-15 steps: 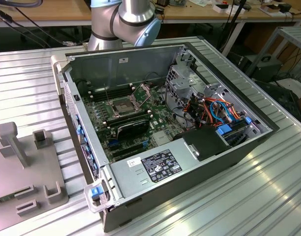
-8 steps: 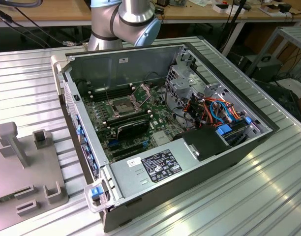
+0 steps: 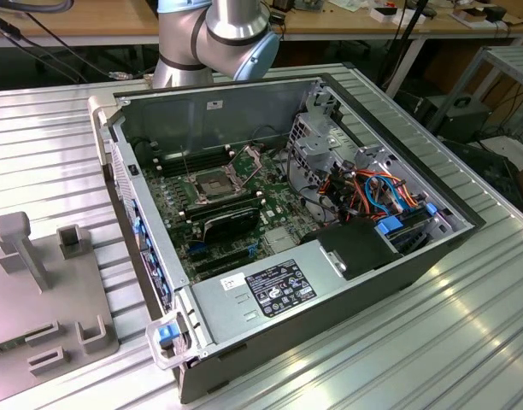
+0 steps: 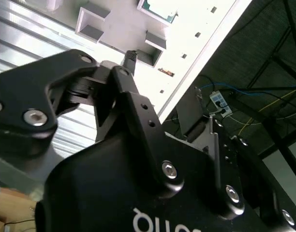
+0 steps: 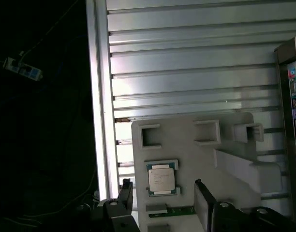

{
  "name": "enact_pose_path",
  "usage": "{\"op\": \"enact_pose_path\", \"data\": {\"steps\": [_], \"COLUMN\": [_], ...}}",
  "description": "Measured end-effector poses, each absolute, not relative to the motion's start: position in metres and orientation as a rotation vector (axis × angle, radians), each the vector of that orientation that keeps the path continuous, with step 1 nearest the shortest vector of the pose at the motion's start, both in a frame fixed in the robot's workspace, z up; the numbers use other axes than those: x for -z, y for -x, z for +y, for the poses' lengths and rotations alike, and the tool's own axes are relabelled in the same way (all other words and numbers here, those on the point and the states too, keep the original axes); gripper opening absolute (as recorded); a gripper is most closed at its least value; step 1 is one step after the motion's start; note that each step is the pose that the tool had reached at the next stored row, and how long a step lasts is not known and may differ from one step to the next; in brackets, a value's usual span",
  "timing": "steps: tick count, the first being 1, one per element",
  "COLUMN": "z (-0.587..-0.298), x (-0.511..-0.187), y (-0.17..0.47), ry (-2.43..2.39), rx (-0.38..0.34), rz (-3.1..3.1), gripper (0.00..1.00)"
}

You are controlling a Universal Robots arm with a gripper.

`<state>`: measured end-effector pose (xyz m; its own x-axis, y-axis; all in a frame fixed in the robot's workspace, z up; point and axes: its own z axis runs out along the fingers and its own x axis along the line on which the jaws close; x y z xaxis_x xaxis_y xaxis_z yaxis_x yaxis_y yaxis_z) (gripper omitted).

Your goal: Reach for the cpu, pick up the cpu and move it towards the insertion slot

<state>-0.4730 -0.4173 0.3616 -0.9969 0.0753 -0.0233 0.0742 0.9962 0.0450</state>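
Two black, flat-sided fingers (image 5: 125, 193) of the tool (image 5: 162, 189) are standing wide apart in the first wrist view, gripping nothing. The cpu (image 5: 162, 178) is showing in the gap between them, not touched by either. It is a small square chip with a dull silver metal lid and a thin green rim, and it is lying flat in a shallow square recess. That recess is sitting in a pale grey, matte fixture plate (image 5: 230, 145) with a rounded corner and several raised, open-sided blocks. A narrow green strip (image 5: 179, 211) is lying just beside the chip on the same plate.

The plate is resting on the counter (image 5: 186, 58), whose bright aluminium surface is running in long parallel ribs.

In the exterior view, farther off, an open computer case (image 3: 287, 363) of grey sheet metal is lying on its side on those ribs, to the exterior view's right of the plate. On the green board inside, the insertion slot (image 3: 212, 184) is showing a silver frame around a dark centre, with its thin hinged plate (image 3: 244, 160) tilting upward. A black ribbed shroud (image 3: 230, 222) is sitting just beside it. Beyond the case, the arm (image 3: 219, 26), smooth silver with pale blue caps, is rising.
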Motion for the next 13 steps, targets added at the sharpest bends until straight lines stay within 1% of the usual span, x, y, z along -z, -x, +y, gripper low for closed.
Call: {"op": "enact_pose_path", "data": {"steps": [2,3,13], "z": [-0.416,-0.416,-0.417], "x": [-0.36,-0.359,-0.344], "y": [0.473,0.473,0.476], "ry": [-0.106,-0.095,-0.005], "rx": [-0.069,-0.07,-0.071], "rz": [3.114,3.115,3.126], "gripper": [0.65,0.72,0.72]}}
